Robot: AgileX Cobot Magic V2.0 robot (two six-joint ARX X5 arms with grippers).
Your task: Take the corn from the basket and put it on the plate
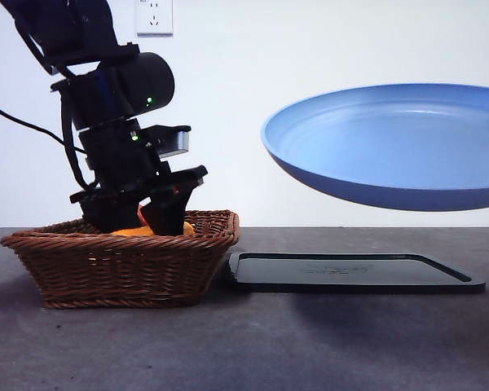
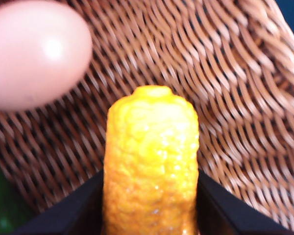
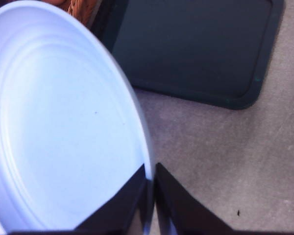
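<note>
The orange-yellow corn (image 2: 151,161) lies in the brown wicker basket (image 1: 122,265), and only a sliver of the corn (image 1: 134,232) shows over the rim in the front view. My left gripper (image 2: 150,196) is down inside the basket with a black jaw pressed on each side of the cob. In the front view the left gripper (image 1: 151,216) hangs from the big dark arm. The blue plate (image 1: 391,147) is held in the air, tilted, above the black tray. My right gripper (image 3: 151,188) is shut on the plate's rim (image 3: 144,147).
A pinkish rounded item (image 2: 34,51) lies in the basket beside the corn, with something green (image 2: 0,210) at the edge. A flat black tray (image 1: 350,273) rests on the grey table to the right of the basket.
</note>
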